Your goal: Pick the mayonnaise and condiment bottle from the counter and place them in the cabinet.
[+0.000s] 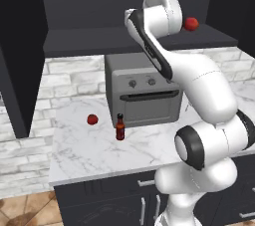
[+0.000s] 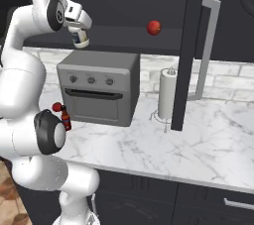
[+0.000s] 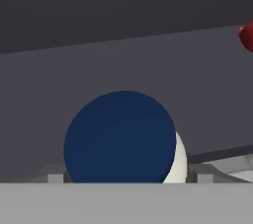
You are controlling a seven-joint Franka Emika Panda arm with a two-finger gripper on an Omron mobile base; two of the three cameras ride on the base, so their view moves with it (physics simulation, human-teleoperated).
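Note:
The mayonnaise (image 2: 80, 37), a small white jar, is held high in front of the cabinet (image 2: 124, 1), with my gripper (image 2: 78, 31) shut on it just above the wide dark shelf (image 2: 119, 41). In the hand view its dark blue lid (image 3: 120, 136) faces the camera between my fingertips (image 3: 53, 173), and the shelf (image 3: 148, 85) lies beyond. The condiment bottle (image 1: 120, 127), slim and red-brown with a black cap, stands upright on the marble counter (image 1: 89, 153) in front of the toaster oven's left corner; from the right it (image 2: 65, 118) peeks out beside my arm.
A grey toaster oven (image 2: 99, 87) sits below the gripper. One red tomato (image 1: 92, 119) lies left of the bottle; another tomato (image 2: 154, 27) rests on the shelf to the right. A paper-towel roll (image 2: 167, 93) and the open cabinet door (image 2: 191, 45) stand further right.

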